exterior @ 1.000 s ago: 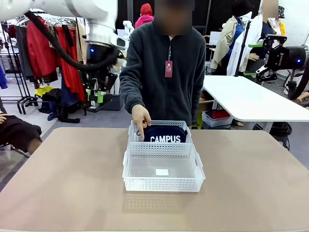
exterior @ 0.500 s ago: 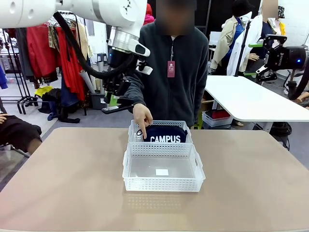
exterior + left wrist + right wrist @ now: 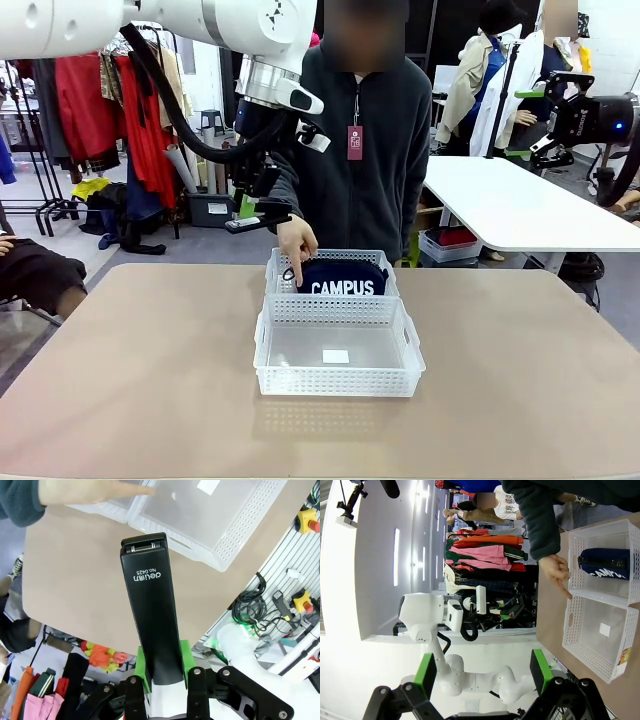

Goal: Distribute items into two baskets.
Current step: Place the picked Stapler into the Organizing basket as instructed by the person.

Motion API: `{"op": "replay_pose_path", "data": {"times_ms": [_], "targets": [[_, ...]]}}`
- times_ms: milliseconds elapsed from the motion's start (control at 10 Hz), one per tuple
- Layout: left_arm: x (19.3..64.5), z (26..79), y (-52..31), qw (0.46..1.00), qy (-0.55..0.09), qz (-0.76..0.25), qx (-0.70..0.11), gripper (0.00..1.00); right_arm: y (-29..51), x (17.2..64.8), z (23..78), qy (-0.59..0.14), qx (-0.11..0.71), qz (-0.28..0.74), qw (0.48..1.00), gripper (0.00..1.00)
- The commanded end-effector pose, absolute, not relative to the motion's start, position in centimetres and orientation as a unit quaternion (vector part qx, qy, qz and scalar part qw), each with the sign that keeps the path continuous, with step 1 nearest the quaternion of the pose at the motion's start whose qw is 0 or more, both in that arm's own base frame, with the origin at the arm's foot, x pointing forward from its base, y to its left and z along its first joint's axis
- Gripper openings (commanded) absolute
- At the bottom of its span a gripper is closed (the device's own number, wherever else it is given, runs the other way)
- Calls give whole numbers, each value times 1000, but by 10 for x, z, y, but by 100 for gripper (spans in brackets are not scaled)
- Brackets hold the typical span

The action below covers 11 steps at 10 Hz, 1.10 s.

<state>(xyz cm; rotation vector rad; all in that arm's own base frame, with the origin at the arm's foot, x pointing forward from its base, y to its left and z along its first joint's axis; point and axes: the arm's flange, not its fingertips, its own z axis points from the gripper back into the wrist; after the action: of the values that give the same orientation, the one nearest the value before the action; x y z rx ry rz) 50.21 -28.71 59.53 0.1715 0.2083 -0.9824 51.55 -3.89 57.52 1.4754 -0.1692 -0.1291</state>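
My black stapler [image 3: 150, 615], long, smooth and glossy, sits clamped in the left gripper [image 3: 262, 215] jaws, now carried nearer the person's hand [image 3: 294, 243] above the table [image 3: 130, 380]. The soft navy pouch [image 3: 342, 278] lies in the far lattice basket [image 3: 275, 272]; the near basket [image 3: 335, 375] holds a white label. My right gripper [image 3: 482, 672] jaws stand apart.

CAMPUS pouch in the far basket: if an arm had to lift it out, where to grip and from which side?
Probably from straight above, pinching the pouch across its top edge near the middle. It stands on edge in the far basket, whose lattice walls block any side approach, and the soft body should squash between pads. The person's hand points at its left end, so stay clear there.
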Motion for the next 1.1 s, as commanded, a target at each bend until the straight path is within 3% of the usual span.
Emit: {"op": "replay_pose_path", "data": {"times_ms": [0,400,800,1000], "targets": [[500,596,-284,876,102,-463,85,0,-38,514,579,-83,672,-60,733,100],[509,571,-336,806,118,-576,63,0,-38,514,579,-83,672,-60,733,100],[519,511,-392,751,71,-650,92,0,-38,514,579,-83,672,-60,733,100],[512,479,-415,721,92,-681,85,0,-38,514,579,-83,672,-60,733,100]]}}
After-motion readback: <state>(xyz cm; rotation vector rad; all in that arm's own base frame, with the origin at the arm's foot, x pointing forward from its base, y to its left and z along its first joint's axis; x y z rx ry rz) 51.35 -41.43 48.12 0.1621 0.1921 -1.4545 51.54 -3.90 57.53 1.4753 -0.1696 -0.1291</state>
